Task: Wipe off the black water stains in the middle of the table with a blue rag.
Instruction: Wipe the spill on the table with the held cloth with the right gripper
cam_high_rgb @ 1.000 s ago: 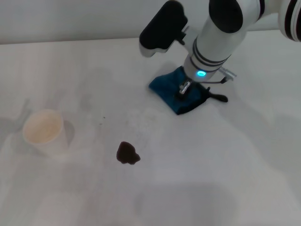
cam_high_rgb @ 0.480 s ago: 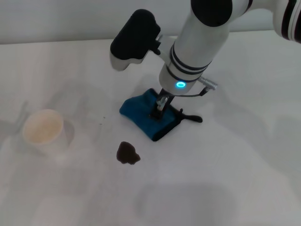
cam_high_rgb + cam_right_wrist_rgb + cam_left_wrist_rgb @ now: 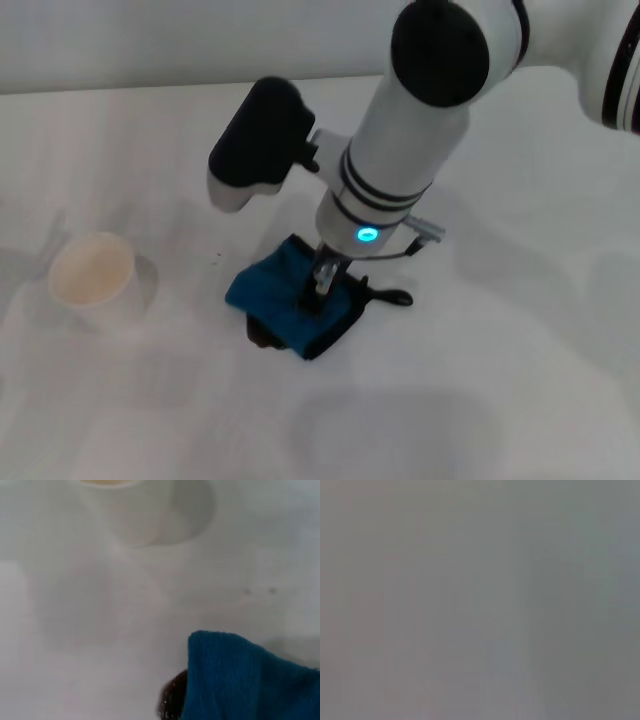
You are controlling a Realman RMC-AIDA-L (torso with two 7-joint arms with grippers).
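Most of the stain (image 3: 262,334) is hidden from you: in the head view the rag (image 3: 290,300) covers it, leaving only a dark sliver at the cloth's near-left edge. Your right wrist view shows the same thing, a glossy brown-black patch (image 3: 175,700) poking out from under the blue cloth (image 3: 240,680), cut off by the frame edge.

Right gripper (image 3: 318,290) comes down on the rag from above, mid-table. Its fingers look pinched onto the cloth, though the wrist housing blocks most of them. The rag's black loop (image 3: 392,297) trails out on the side toward your right.

Left wrist view is flat grey, nothing readable. Left gripper isn't visible in any view.

One container: a pale paper cup (image 3: 93,277) stands upright on the table (image 3: 520,380), well to the left of the rag. Its inside looks pale and bare from the head view. The right wrist view cuts off the cup (image 3: 127,510) at the rim, so you can't see inside it there.
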